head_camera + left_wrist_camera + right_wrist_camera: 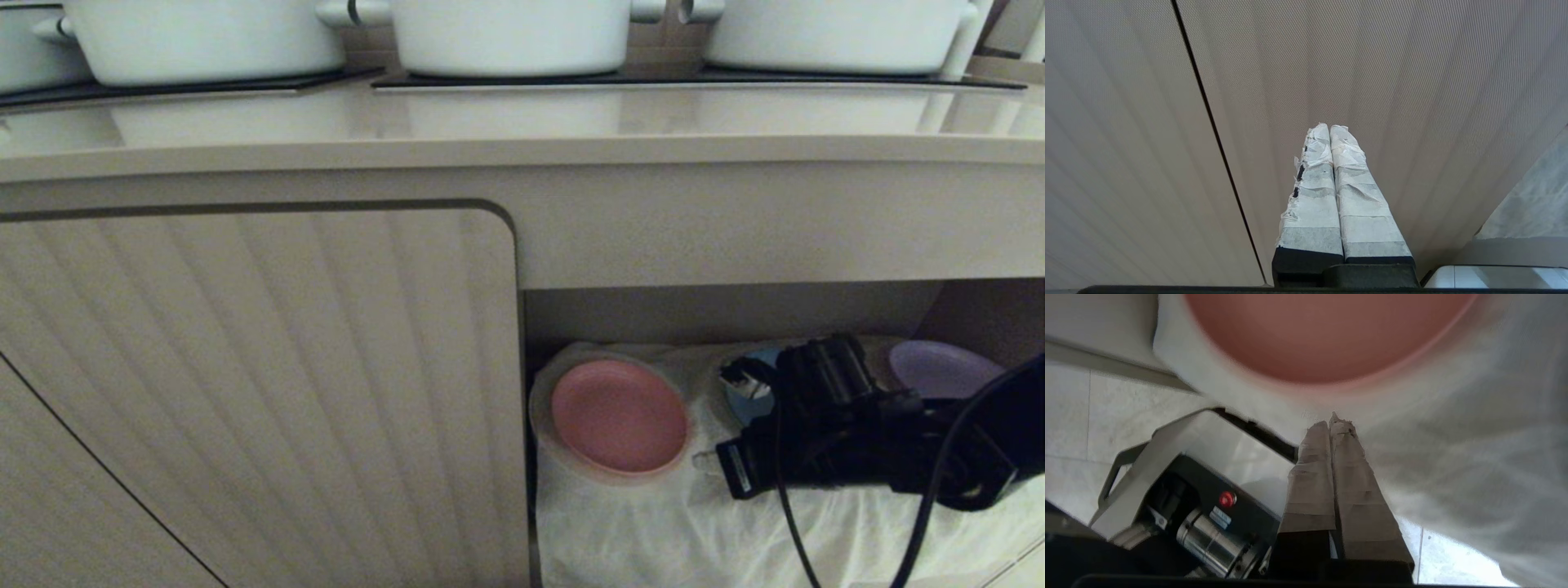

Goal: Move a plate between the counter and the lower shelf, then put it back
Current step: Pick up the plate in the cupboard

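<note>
Right arm [857, 441] low inside lower shelf [653, 531], fingers [1327, 457] together, empty, just beside pink plate [619, 415].

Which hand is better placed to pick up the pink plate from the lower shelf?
The right hand: it is at the shelf opening, shut, its tips just short of the pink plate. The left hand faces only the ribbed cabinet door.
</note>
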Controlling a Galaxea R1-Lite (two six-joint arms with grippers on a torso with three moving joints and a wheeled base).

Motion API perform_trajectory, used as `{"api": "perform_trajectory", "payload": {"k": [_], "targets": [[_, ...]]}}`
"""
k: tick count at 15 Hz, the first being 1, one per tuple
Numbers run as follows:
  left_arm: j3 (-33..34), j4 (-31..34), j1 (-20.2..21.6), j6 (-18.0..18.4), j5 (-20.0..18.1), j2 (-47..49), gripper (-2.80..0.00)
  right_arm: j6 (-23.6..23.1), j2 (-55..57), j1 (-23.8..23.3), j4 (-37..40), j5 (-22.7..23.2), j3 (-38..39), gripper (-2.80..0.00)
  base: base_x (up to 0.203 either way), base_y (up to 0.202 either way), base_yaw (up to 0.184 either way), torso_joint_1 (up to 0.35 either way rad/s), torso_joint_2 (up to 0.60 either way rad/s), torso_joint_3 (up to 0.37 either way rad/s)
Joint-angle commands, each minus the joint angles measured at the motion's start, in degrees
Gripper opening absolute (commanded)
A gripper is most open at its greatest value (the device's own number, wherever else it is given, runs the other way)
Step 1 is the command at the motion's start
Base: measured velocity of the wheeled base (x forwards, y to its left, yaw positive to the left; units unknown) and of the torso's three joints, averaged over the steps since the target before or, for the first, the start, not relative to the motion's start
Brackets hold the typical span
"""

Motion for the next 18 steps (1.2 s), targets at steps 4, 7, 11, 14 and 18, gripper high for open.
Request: {"api": "perform_trajectory", "payload": {"k": [4,7,11,14,18], "targets": [[0.00,-0.01,0.00,0.01,0.00,-0.02,-2.80,0.63,1.90,-0.17,3.45,-0.15,-4.91,0.00,0.000,0.000,0.000,0.000,0.00,0.000],[0.00,-0.01,0.00,0.01,0.00,-0.02,-2.80,0.73,2.89,-0.17,5.35,-4.54,-6.17,0.00,0.000,0.000,0.000,0.000,0.00,0.000],[0.00,-0.01,0.00,0.01,0.00,-0.02,-2.80,2.56,4.13,-0.26,6.71,-6.32,-8.47,0.00,0.000,0.000,0.000,0.000,0.00,0.000],[0.00,-0.01,0.00,0.01,0.00,-0.02,-2.80,2.65,5.52,-0.26,9.68,-7.88,-11.71,0.00,0.000,0.000,0.000,0.000,0.00,0.000],[0.00,-0.01,0.00,0.01,0.00,-0.02,-2.80,4.08,7.93,-0.17,10.32,-7.90,-14.35,0.00,0.000,0.000,0.000,0.000,0.00,0.000]]}}
